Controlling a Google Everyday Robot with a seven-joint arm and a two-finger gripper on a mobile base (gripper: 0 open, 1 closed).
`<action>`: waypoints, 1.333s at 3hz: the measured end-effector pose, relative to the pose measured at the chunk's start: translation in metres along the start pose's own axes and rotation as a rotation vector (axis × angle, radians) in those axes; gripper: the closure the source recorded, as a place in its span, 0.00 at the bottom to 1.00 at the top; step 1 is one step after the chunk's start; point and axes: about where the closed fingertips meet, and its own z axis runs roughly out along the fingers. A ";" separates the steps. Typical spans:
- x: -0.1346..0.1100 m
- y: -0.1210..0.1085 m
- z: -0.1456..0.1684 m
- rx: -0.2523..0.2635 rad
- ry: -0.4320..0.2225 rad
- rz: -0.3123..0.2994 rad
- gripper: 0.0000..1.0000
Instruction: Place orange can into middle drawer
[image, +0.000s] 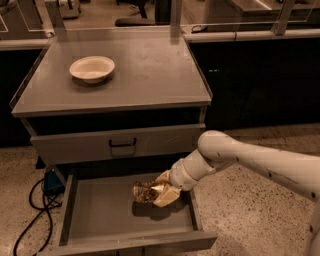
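Camera view: my claw (159, 193) is clenched around the orange can (142, 192), low inside the open middle drawer (95, 222) — whether the can touches the floor below me, I cannot tell. Just above me is a closed drawer front with a black handle (123, 145). Higher still — well apart from me — a white bowl (92, 68) rests on the bench (150, 70).

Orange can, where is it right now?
In the camera view, the shiny gold-orange can is low inside the open wide grey metal drawer, right of centre, gripped by the robot's hand, below the black-handled drawer front.
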 end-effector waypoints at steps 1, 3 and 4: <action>0.016 0.005 0.021 -0.037 -0.015 0.031 1.00; 0.031 -0.001 0.028 0.059 0.079 0.061 1.00; 0.055 -0.028 0.046 0.181 0.058 0.097 1.00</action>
